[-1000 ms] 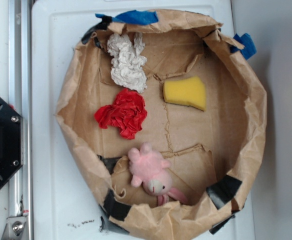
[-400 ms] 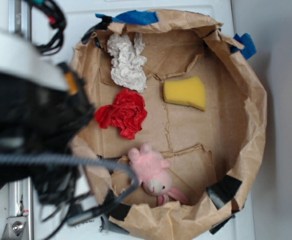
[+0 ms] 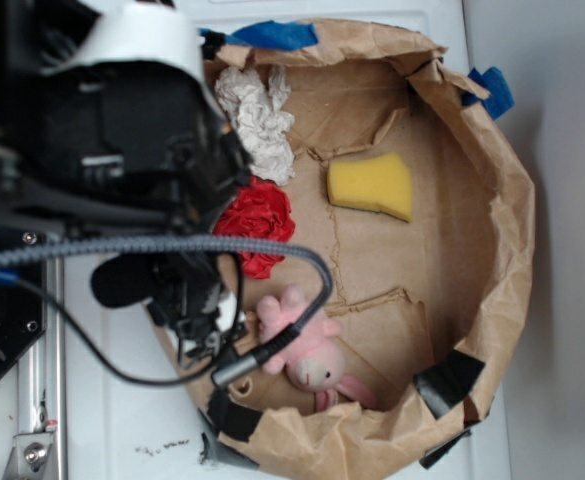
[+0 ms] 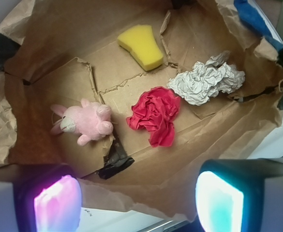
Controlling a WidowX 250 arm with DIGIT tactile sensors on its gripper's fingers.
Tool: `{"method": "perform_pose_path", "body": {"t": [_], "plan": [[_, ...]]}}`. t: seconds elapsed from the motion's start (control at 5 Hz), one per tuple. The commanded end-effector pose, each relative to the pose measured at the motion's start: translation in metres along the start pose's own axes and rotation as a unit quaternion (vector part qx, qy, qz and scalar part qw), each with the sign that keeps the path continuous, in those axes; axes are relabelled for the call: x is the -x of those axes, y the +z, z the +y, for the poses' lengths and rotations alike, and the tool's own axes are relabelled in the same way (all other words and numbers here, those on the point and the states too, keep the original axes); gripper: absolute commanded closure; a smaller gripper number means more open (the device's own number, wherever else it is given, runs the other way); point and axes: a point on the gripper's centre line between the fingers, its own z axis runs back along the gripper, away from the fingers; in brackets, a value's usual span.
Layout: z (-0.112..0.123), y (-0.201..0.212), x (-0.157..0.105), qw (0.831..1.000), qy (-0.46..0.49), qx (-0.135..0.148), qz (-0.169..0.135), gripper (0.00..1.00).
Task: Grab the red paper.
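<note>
crumpled bright red paper wad (image 4: 154, 115) lies on the floor of the brown paper basin (image 4: 44, 29), between the white-grey crumpled paper wad (image 4: 206, 79) and the pink plush toy (image 4: 85, 121). earlier no arm was over the basin; now the gripper (image 4: 139, 198) hangs above its near rim, fingers wide apart and holding nothing. i think the approach has only begun.

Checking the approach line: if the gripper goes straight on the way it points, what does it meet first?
Most likely the red paper, near the centre of the wrist view between the open gripper fingers. Depth is unclear; the near bag wall sits low in frame and could catch first.
</note>
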Motion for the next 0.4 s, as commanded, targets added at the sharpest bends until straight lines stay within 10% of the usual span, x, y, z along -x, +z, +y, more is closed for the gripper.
{"method": "perform_pose_path", "body": {"t": [0.0, 0.2], "plan": [[0.004, 0.006, -0.005, 1.000, 0.013, 0.005, -0.014, 0.00], [-0.002, -0.011, -0.035, 0.997, 0.077, -0.001, -0.029, 0.00]]}}
